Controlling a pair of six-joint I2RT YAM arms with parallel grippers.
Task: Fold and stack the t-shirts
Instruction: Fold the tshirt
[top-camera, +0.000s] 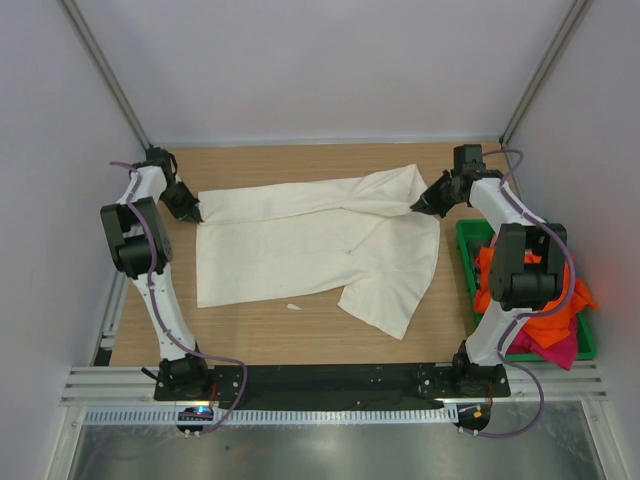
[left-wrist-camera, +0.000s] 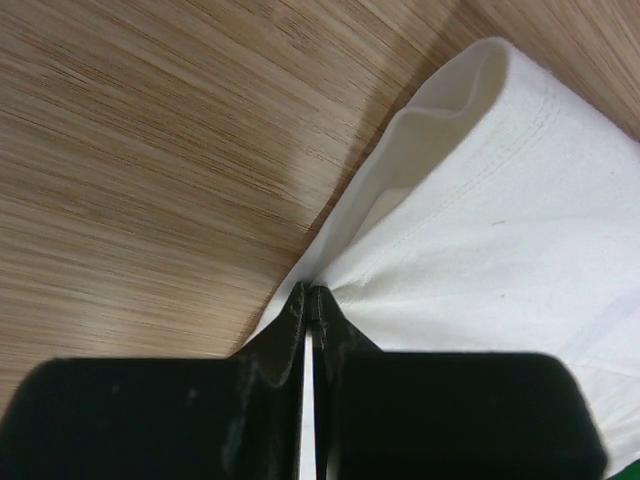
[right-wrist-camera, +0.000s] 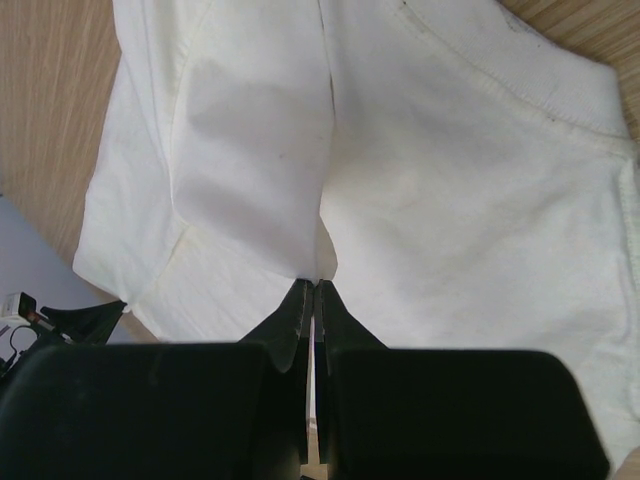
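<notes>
1. Near zone, 4 o'clock. The green bin (top-camera: 466, 250) stands at the right edge of the bench (top-camera: 250, 340). It holds a crumpled orange t-shirt (top-camera: 556, 318) and a magenta t-shirt (top-camera: 560, 350), neither folded. Whether more garments lie beneath them cannot be determined.

2. Near zone, 6 o'clock. A small white scrap (top-camera: 293, 306) lies on bare wood just beside the near edge of the spread garment.

3. Centre. The cream-white t-shirt (top-camera: 300, 240) lies spread on the bench, hem toward 9 o'clock and shoulders toward 3 o'clock. One sleeve points toward 5 o'clock. No completed fold is visible.

4. Far zone, 10 o'clock. The left pincer (top-camera: 192, 212) is clamped on the far hem corner. The wrist view shows its jaws pressed together with cloth pinched between them.

5. Far zone, 2 o'clock. The right pincer (top-camera: 420, 206) is likewise clamped on the far shoulder or sleeve area, with a pleat of cloth between its jaws.

6. Status assessment. The task appears to be at an early stage: one garment is laid out and gripped by the edge of its far strip, with the first fold toward 6 o'clock already under way. No folded stack exists anywhere on the bench. The later folds of this garment, the handling of the binned garments and the stacking are outstanding.
</notes>
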